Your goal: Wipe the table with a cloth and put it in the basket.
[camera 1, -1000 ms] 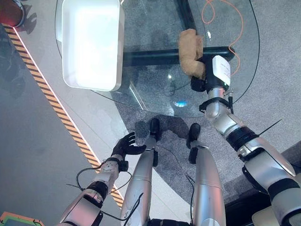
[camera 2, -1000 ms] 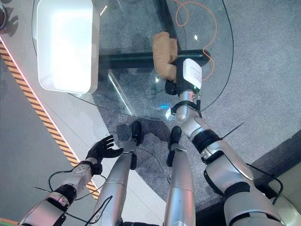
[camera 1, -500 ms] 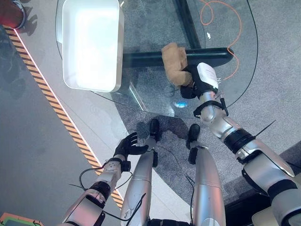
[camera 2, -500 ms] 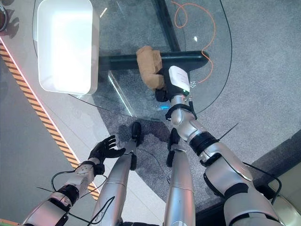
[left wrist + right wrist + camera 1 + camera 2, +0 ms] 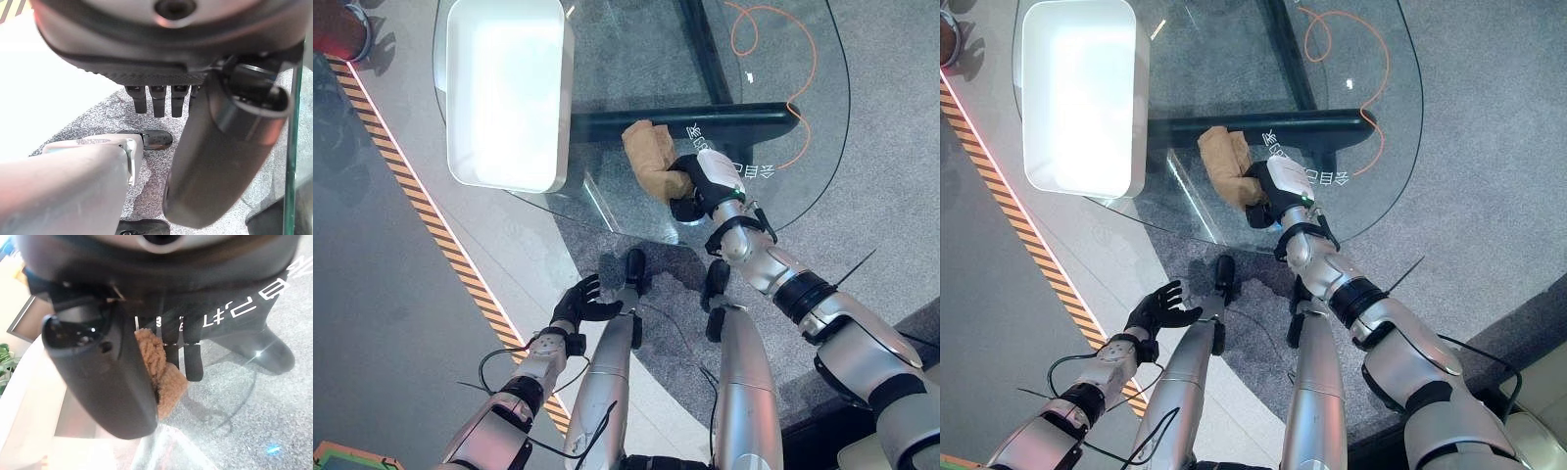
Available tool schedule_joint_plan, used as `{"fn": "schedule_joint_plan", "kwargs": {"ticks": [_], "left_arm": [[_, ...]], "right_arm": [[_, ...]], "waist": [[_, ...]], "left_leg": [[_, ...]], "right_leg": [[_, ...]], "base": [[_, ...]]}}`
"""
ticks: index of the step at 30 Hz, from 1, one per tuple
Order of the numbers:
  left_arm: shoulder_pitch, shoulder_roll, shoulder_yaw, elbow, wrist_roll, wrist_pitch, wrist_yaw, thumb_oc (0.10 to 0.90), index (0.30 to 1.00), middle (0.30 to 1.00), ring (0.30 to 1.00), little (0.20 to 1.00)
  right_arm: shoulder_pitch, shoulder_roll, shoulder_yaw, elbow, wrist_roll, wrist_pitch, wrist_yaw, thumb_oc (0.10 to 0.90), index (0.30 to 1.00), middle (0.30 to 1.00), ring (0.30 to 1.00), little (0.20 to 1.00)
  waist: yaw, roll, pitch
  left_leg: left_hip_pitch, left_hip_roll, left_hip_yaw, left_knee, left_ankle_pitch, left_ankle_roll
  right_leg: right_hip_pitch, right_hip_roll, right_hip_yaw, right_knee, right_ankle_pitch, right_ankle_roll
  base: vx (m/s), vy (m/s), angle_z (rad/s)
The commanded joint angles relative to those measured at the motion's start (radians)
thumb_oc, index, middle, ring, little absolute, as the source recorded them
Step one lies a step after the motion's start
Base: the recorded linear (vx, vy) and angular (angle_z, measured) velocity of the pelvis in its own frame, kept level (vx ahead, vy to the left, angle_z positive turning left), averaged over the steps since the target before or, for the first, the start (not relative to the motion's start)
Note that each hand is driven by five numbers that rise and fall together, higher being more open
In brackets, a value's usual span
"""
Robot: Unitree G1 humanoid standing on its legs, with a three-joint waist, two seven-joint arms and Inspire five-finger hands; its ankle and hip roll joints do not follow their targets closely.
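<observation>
Brown cloth (image 5: 649,159) partly hidden under right hand (image 5: 700,186).

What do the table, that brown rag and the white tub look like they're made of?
The table looks like clear glass: the carpet and its dark frame show straight through, and it glints. The brown cloth in the right hand seems a fuzzy, looped fabric, maybe terry or microfibre. The white basket looks like smooth, glossy plastic, though glare hides detail.
</observation>
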Motion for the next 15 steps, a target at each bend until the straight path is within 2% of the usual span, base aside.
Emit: {"fn": "schedule_joint_plan", "kwargs": {"ticks": [1, 6, 9, 15], "left_arm": [[0.018, -0.008, 0.041, 0.023, -0.021, -0.006, 0.026, 0.800, 0.900, 0.900, 0.900, 0.900], [0.018, -0.006, 0.066, 0.023, -0.062, -0.010, 0.031, 0.800, 0.900, 0.900, 0.900, 0.900], [0.016, -0.004, 0.091, 0.022, -0.174, -0.037, 0.057, 0.800, 0.900, 0.900, 0.900, 0.900], [0.014, 0.020, 0.274, -0.017, -0.447, -0.144, 0.182, 0.800, 0.900, 0.900, 0.900, 0.900]], "right_arm": [[0.014, 0.078, 0.047, -0.103, -0.014, -0.098, 0.030, 0.100, 0.300, 0.300, 0.300, 0.200], [0.006, 0.078, 0.042, -0.096, -0.025, -0.100, 0.028, 0.100, 0.300, 0.300, 0.300, 0.200], [0.002, 0.076, 0.038, -0.092, 0.001, -0.091, 0.000, 0.100, 0.300, 0.300, 0.300, 0.200], [-0.004, 0.071, -0.047, -0.064, 0.099, -0.109, -0.130, 0.100, 0.300, 0.300, 0.300, 0.200]], "waist": [[0.013, 0.007, -0.022], [0.016, 0.010, -0.022], [0.016, 0.013, -0.022], [0.027, 0.022, -0.022]], "left_leg": [[0.001, -0.057, 0.095, 0.091, -0.092, 0.051], [0.000, -0.058, 0.094, 0.092, -0.092, 0.051], [0.003, -0.059, 0.095, 0.093, -0.091, 0.051], [0.026, -0.061, 0.085, 0.091, -0.093, 0.051]], "right_leg": [[0.025, 0.044, -0.038, -0.113, 0.037, 0.013], [0.022, 0.040, -0.040, -0.108, 0.037, 0.013], [0.022, 0.040, -0.039, -0.107, 0.038, 0.012], [0.036, 0.035, -0.032, -0.083, 0.017, 0.012]], "base": [[0.00, 0.000, 0.00], [0.00, 0.000, 0.00], [0.00, 0.000, 0.00], [0.00, 0.003, 0.02]]}}
